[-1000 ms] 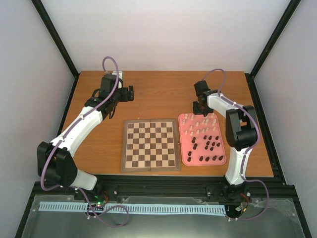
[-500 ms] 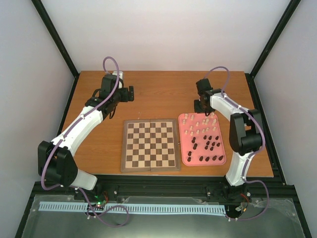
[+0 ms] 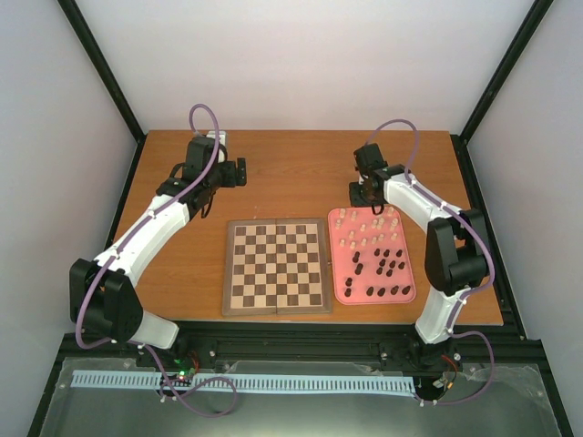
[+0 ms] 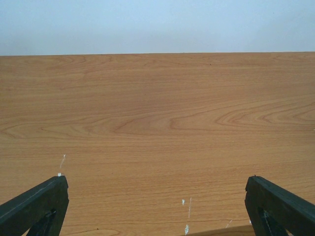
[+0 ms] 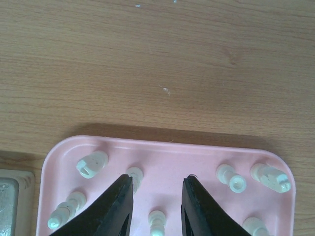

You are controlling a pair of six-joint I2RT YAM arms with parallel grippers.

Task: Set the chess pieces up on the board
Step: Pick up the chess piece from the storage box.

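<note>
Right wrist: smooth cream chess pieces (image 5: pixel 92 164), rounded pink tray (image 5: pixel 172 162).

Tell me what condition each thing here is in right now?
board, unfolded flat, no pieces on it.
light chess pieces, at the tray's far end, some apparently tipped over.
dark chess pieces, at the tray's near end.
pink tray, right of the board, holding all the pieces.
left gripper, open, over bare table.
right gripper, open, empty, above the tray's far end.

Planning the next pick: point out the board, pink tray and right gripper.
board (image 3: pixel 277 267), top external view, bare centre.
pink tray (image 5: pixel 172 157), right wrist view, bare floor.
right gripper (image 5: pixel 157 178), right wrist view, midway between fingertips.
</note>
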